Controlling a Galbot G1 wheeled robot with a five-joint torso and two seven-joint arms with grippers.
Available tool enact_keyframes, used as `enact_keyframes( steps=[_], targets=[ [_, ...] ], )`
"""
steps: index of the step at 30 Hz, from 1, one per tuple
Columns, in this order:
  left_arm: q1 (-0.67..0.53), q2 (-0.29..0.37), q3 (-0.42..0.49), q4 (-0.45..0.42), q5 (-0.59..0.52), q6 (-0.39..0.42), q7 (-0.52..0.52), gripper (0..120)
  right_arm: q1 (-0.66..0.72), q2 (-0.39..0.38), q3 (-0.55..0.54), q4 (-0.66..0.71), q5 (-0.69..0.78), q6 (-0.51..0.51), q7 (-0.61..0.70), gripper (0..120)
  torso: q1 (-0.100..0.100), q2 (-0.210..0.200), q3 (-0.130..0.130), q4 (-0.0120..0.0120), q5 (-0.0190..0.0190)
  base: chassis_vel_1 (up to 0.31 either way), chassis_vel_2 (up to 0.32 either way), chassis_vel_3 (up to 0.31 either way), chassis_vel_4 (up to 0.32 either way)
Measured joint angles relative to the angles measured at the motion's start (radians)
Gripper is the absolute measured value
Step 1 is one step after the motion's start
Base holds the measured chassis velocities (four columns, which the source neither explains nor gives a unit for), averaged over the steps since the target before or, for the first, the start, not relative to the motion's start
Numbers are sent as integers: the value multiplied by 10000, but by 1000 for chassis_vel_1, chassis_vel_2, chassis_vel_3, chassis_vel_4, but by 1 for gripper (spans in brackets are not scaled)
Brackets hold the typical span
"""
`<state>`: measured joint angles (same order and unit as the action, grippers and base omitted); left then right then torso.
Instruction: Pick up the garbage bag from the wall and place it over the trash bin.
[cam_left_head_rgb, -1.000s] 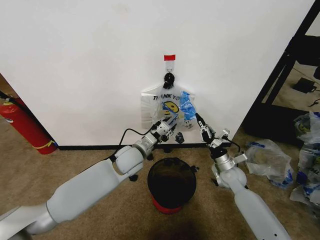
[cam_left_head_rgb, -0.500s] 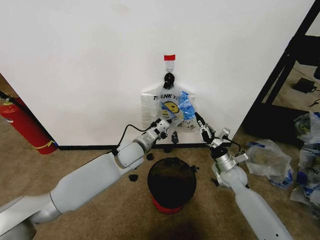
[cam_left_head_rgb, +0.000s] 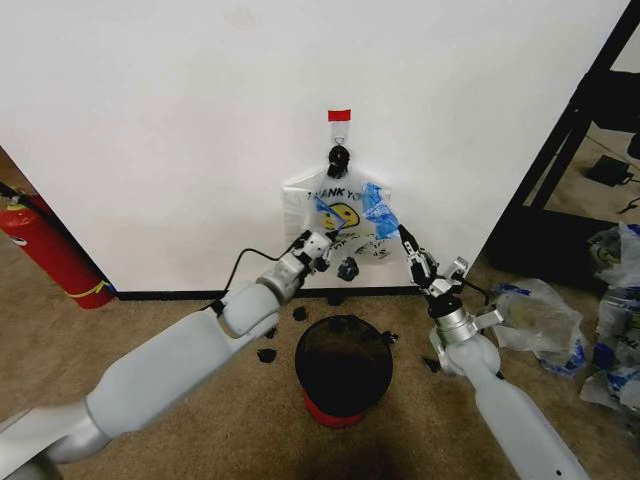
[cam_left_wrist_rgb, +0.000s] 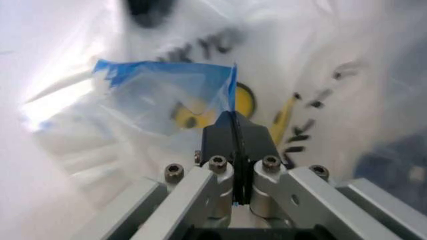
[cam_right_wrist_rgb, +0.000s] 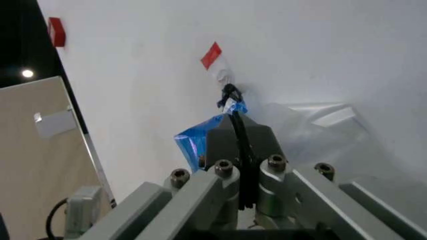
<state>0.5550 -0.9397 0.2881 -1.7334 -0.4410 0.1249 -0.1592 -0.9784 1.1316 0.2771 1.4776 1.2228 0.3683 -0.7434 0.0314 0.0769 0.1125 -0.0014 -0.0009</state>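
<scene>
The garbage bag (cam_left_head_rgb: 343, 214), thin and see-through with a yellow smiley and black print, hangs against the white wall (cam_left_head_rgb: 180, 130) under a red tape strip (cam_left_head_rgb: 339, 115). My left gripper (cam_left_head_rgb: 331, 235) is at the bag's lower left, shut on a blue handle tip (cam_left_wrist_rgb: 163, 82) that is pinched between its closed fingers (cam_left_wrist_rgb: 220, 140). On the bag's right side my right gripper (cam_left_head_rgb: 403, 236) is shut on the other blue handle (cam_left_head_rgb: 377, 210), whose blue film (cam_right_wrist_rgb: 195, 140) lies beside its tips (cam_right_wrist_rgb: 235, 119). The round black trash bin (cam_left_head_rgb: 343, 365) with a red base stands on the carpet below, between both arms.
The bag hangs from a black knot (cam_left_head_rgb: 338, 156). A red fire extinguisher (cam_left_head_rgb: 45, 245) leans at the left. A black shelf frame (cam_left_head_rgb: 585, 120) and lumpy clear bags (cam_left_head_rgb: 540, 312) are on the right. Small black bits (cam_left_head_rgb: 268, 354) lie near the bin.
My left gripper has risen and moved closer to the wall, closing on its blue handle tip. The right gripper has shifted slightly to the right.
</scene>
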Motion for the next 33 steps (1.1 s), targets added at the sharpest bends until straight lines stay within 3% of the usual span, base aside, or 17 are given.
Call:
enact_keyframes(
  steps=[7,14,24,33],
  targets=[
    [1253,-232,-1539,-733,-1059,-755,-23,0,-180,15,45,166,104,96,77,0,0,0,0,-2,1,0,0,0,0],
    [3616,-521,-3439,-2304,-1958,-1766,622,0,-988,-531,17,803,288,377,2,0,0,0,-2,-1,1,0,0,0,0],
    [5788,-510,-4080,-2932,-1486,-2241,920,0,-2454,-1458,727,1103,-381,546,-1036,0,-1,0,-2,-2,0,0,0,0,0],
    [7180,-951,-4914,-3396,-862,-2397,907,0,-3571,-1459,1116,1360,-992,904,-1800,0,-1,1,-1,0,3,0,0,0,0]
  ],
)
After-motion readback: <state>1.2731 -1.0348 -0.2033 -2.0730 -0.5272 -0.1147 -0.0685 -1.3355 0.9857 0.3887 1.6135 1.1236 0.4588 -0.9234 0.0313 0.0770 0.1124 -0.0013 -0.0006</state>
